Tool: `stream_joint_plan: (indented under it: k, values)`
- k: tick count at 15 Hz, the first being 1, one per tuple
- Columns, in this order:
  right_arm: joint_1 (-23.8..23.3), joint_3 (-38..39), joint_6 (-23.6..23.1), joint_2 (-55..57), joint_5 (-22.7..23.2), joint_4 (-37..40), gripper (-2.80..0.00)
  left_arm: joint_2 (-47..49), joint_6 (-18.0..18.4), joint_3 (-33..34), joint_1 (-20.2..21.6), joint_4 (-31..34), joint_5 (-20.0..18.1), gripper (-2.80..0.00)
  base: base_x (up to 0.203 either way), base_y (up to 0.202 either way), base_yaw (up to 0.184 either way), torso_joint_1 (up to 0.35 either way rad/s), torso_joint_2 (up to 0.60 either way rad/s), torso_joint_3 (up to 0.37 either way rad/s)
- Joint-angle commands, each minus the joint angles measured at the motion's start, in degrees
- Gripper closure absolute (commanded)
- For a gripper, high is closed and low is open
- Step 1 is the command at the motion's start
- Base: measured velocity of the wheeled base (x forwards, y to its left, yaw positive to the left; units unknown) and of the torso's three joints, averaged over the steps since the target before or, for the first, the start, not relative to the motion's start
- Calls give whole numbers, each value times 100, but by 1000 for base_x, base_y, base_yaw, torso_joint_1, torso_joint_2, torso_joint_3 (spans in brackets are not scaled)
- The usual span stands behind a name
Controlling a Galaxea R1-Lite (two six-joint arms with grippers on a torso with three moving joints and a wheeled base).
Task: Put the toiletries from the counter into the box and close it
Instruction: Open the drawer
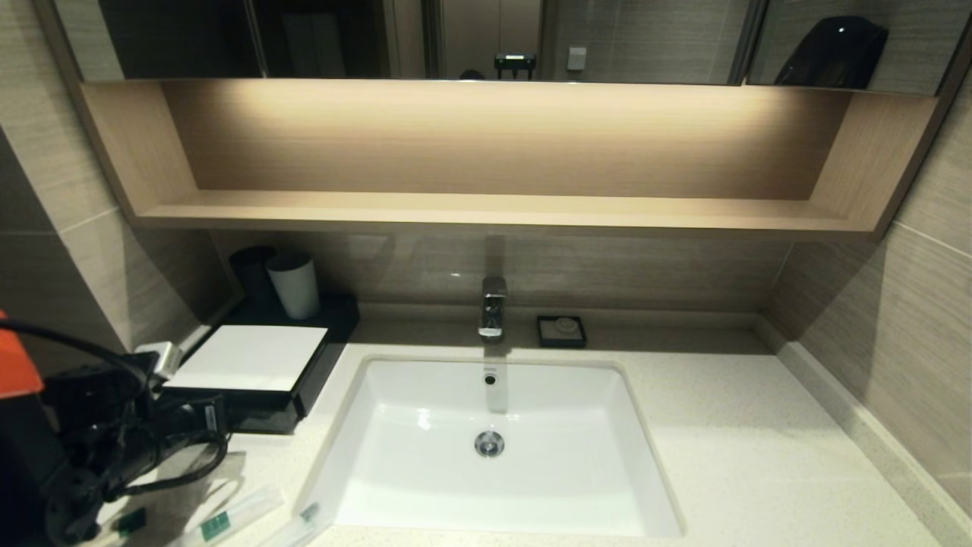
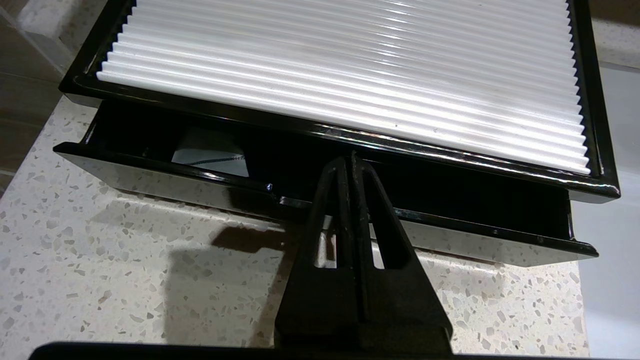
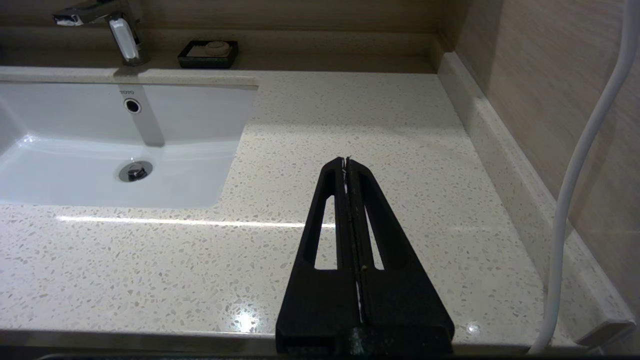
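The counter [image 1: 729, 456] is spreading pale and speckled around the white sink [image 1: 486, 486], which is taking up the middle of my view. Above it the light wooden shelf [image 1: 486, 209] is running along the wall. The box [image 1: 250, 365] is sitting on the counter to the left of the sink, low and black, with its ribbed white top panel [image 2: 350, 65] lying flat in its frame. Its drawer [image 2: 200, 175] is standing a little way out, and a pale packet [image 2: 210, 157] is showing inside it at the end farther from the sink. A light grey cup [image 1: 292, 285] is standing at the back end of the box, by the wall.

My left gripper [image 2: 350, 162] is pointing at the drawer's front edge, its fingers pressed together with nothing between them; whether the tips are touching the drawer front I cannot tell. My right gripper [image 3: 346, 165] is hanging idle over the bare counter right of the sink, its fingers likewise pressed together on nothing.

The toiletries [image 1: 231, 516] are lying on the counter near the front edge, left of the sink's near corner: slim clear-wrapped packets, some with small green labels. The small black soap dish [image 1: 561, 331] is sitting beside the tap [image 1: 492, 308].
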Motion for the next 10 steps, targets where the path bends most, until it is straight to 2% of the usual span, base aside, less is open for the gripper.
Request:
stream_joint_plan:
  k: [1,7,10]
  values:
    - [0,1,-4,0,-1,0,0,101,14,36,11,-106,-3,0,0,0,0,0,0,0]
    - [0,1,-4,0,-1,0,0,401,59,231,11,-697,-3,0,0,0,0,0,0,0]
    - [0,1,-4,0,-1,0,0,410,58,240,11,-724,-3,0,0,0,0,0,0,0]
